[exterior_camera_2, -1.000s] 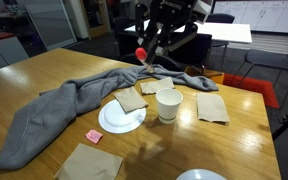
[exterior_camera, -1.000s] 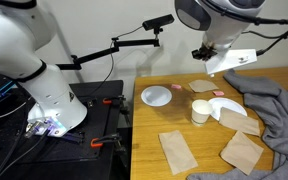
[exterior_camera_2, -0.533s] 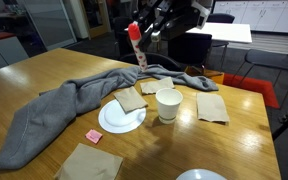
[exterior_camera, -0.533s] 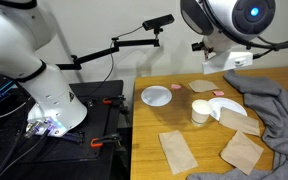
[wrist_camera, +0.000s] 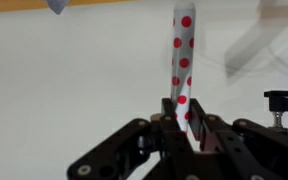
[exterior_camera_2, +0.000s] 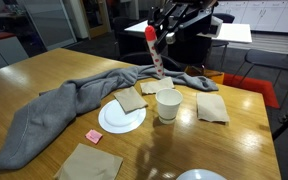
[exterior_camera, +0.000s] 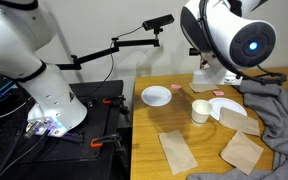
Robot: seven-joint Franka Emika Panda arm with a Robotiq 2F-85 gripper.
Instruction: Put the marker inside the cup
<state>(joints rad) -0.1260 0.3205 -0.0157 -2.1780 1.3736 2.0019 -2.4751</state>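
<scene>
The marker [wrist_camera: 182, 50] is a thin whitish stick with red dots and a red end. It stands upright between my gripper's [wrist_camera: 181, 108] jaws, which are shut on it. In an exterior view the marker [exterior_camera_2: 154, 52] hangs high above the table, red end up, under the gripper [exterior_camera_2: 163, 30], a little behind and to the left of the cup [exterior_camera_2: 168, 104]. The white cup [exterior_camera: 200, 110] stands upright on the wooden table in both exterior views. In the exterior view from the robot's side the arm's body hides the gripper and the marker.
A grey cloth [exterior_camera_2: 54, 110] lies across the table. A white plate [exterior_camera_2: 111, 121] carries a brown napkin beside the cup. More brown napkins [exterior_camera: 176, 150] lie around. A small pink square [exterior_camera_2: 94, 135] and a shallow white bowl [exterior_camera: 155, 96] sit on the table.
The arm has swung and turned. The held marker went up and then to the right, ending closer to the space above the cup. Nothing on the table moved.
</scene>
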